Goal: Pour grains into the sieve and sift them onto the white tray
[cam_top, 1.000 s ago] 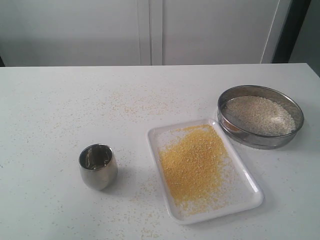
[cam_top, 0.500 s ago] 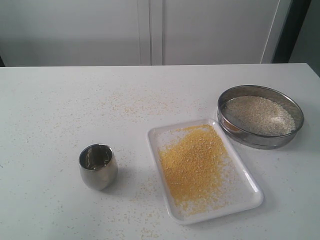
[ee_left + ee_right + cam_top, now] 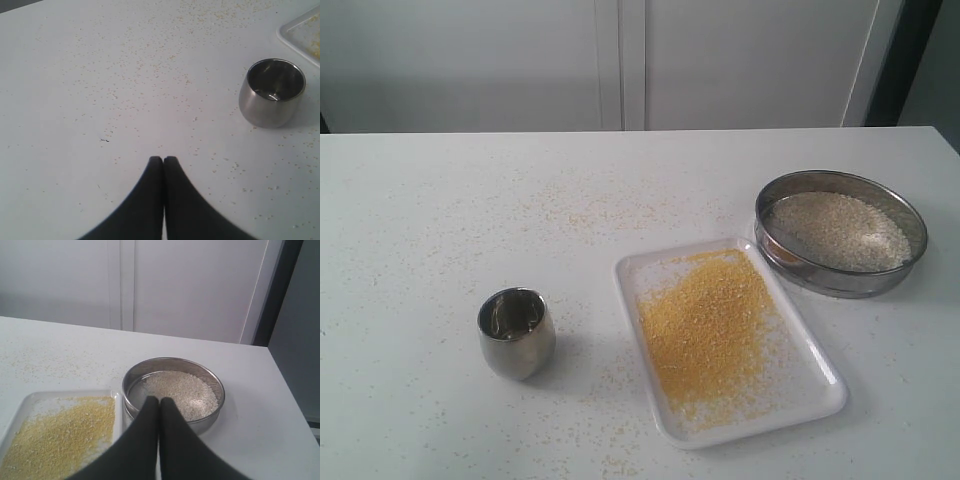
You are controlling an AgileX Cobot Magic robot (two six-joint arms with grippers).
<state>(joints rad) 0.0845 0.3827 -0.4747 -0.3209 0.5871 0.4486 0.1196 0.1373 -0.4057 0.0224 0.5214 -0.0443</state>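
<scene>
The steel sieve [image 3: 841, 246] rests on the table at the right, its rim touching the white tray [image 3: 825, 393]. Pale grains [image 3: 838, 230] fill the sieve's mesh; yellow meal [image 3: 705, 325] lies heaped on the tray. Neither arm shows in the exterior view. My right gripper [image 3: 159, 400] is shut and empty, hovering in front of the sieve [image 3: 173, 393] with the tray [image 3: 30, 405] beside it. My left gripper [image 3: 163, 159] is shut with nothing in it, over bare table, apart from the steel cup [image 3: 272, 92].
The small steel cup [image 3: 516, 332] stands upright to the left of the tray and looks empty. Loose yellow crumbs are scattered across the white table [image 3: 440, 220]. A white panelled wall runs behind the table's far edge.
</scene>
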